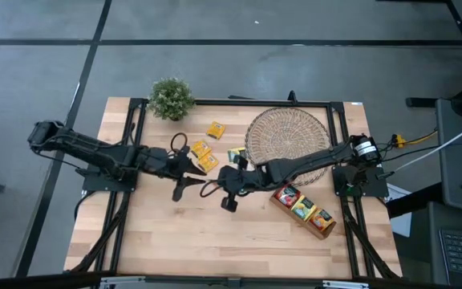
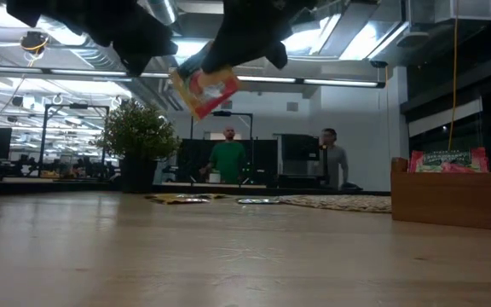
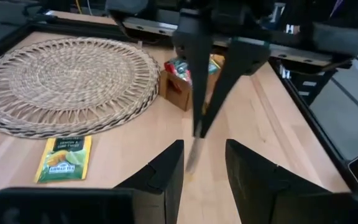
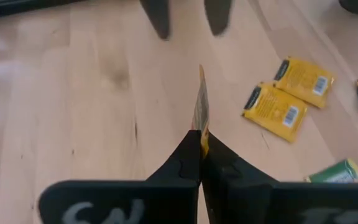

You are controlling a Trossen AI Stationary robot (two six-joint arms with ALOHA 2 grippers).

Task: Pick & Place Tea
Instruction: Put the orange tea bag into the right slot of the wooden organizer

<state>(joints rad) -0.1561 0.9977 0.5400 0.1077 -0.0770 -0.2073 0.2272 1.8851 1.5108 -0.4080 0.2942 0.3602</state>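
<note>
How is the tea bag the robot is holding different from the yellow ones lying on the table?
The held sachet hangs in the air, pinched edge-on in the shut right gripper; the three yellow sachets lie flat on the table, untouched. The low view shows red on the held sachet's wrapper, while the lying ones look plain yellow. All are small, flat, square packets.

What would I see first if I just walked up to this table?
First, the two robot arms meeting mid-table: the right gripper pinches a tea bag in the air, with the open left gripper facing it. Behind them lies a round woven mat, with yellow tea bags beside it.
</note>
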